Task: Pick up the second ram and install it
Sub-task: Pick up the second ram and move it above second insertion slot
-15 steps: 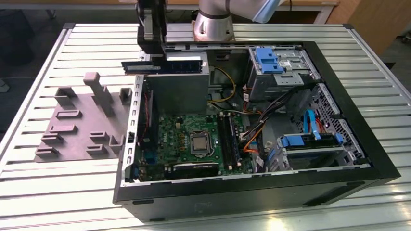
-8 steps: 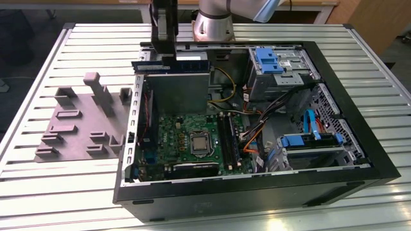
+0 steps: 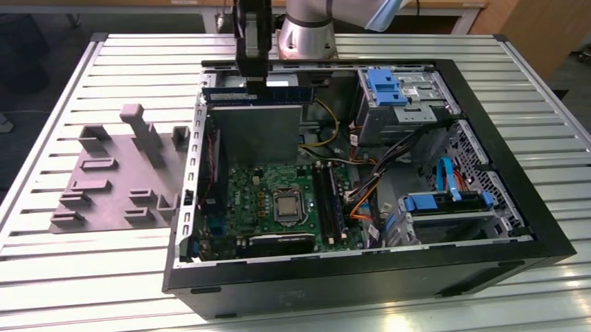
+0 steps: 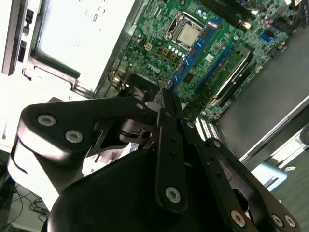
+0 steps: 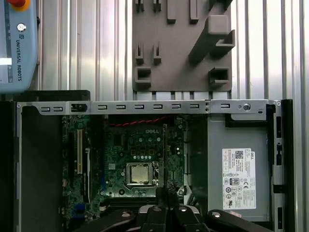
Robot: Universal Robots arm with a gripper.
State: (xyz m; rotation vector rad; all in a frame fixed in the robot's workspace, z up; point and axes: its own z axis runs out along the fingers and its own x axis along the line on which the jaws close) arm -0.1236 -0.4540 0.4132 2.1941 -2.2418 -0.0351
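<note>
Gripper [image 4: 163, 99]: closed tight on the second ram [image 4: 193, 50], nothing else in its fingers.
Ram's place: hanging above the open computer case [image 3: 369, 283], clear of the motherboard [image 3: 268, 187], toward its 12 o'clock in the exterior view.
Grey tray [image 3: 115, 204]: at the case's 9 o'clock.

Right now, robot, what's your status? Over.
Gripper shut on ram. Ram up above the board, not plugged in. Nothing seen in the way. Over.
</note>
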